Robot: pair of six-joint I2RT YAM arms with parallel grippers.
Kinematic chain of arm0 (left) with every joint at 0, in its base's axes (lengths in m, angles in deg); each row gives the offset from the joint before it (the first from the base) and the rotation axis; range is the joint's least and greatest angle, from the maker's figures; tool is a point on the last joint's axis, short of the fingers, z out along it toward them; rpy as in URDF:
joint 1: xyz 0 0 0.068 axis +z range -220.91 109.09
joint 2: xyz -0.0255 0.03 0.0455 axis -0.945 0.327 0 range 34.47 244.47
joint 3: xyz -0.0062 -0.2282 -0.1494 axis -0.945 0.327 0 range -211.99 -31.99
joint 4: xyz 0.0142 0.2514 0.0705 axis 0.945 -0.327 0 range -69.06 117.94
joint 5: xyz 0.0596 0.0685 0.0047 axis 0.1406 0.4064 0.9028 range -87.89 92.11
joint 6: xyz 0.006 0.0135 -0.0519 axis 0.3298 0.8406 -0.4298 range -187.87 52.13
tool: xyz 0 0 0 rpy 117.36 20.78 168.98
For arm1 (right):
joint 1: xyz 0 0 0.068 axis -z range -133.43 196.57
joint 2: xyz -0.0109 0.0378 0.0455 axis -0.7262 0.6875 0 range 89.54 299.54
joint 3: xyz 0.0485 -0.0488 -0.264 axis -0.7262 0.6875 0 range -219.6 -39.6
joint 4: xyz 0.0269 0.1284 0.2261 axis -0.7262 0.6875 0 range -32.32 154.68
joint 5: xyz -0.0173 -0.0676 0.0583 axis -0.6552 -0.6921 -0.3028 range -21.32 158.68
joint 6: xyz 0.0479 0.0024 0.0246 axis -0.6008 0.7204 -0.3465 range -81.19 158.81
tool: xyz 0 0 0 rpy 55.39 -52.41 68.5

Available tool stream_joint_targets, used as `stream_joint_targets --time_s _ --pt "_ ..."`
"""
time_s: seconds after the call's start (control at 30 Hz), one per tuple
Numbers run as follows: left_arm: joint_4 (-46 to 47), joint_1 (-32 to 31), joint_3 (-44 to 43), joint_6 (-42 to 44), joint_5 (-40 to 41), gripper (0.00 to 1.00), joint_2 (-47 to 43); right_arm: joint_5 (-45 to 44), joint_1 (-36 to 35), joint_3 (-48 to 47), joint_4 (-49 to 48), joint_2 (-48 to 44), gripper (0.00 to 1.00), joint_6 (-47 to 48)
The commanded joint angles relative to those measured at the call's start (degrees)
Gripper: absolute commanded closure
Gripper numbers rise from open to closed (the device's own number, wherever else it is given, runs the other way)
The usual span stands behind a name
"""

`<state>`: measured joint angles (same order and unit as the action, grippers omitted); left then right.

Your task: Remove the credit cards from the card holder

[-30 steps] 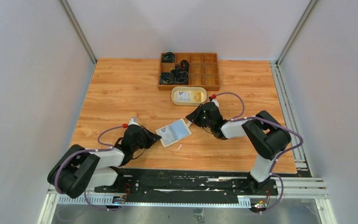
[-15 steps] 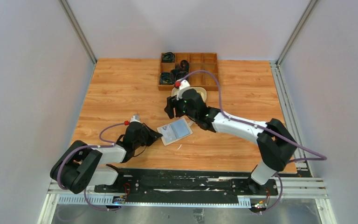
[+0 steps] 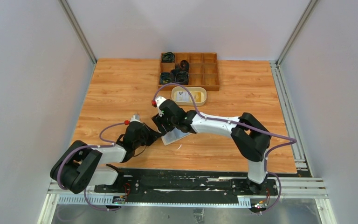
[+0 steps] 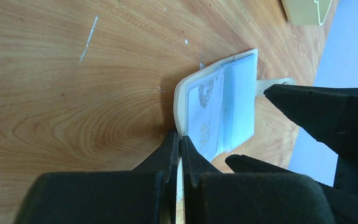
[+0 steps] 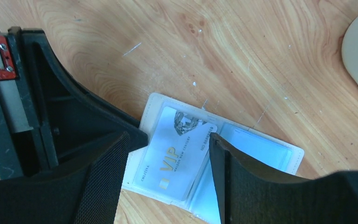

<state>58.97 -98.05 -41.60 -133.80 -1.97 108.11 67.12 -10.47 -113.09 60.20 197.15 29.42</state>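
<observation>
beige card holder (image 5: 150,109) is clamped at one edge by left gripper (image 4: 179,140); right gripper (image 5: 167,140) is spread open above credit card (image 5: 175,157).

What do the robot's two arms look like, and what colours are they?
They match. The left arm and right arm are smooth white tubes joined by chunky black joints. A thin purple cable loops along each, with a little red plug near the wrist. The left tool and right tool each have two black pointed fingers, bumpy inside.
</observation>
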Motion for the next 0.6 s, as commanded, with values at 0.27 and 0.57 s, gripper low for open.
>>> stream_joint_targets --time_s 0.27,0.57 --pt "-0.32 -0.29 -1.5 1.54 0.09 1.0 -0.13 -6.17 -2.55 -7.18 7.96 7.3 0.33 0.29" --pt "-0.49 -0.29 -0.65 1.19 0.86 1.0 -0.95 -9.76 -2.45 -7.18 10.3 9.34 0.34 -1.06"
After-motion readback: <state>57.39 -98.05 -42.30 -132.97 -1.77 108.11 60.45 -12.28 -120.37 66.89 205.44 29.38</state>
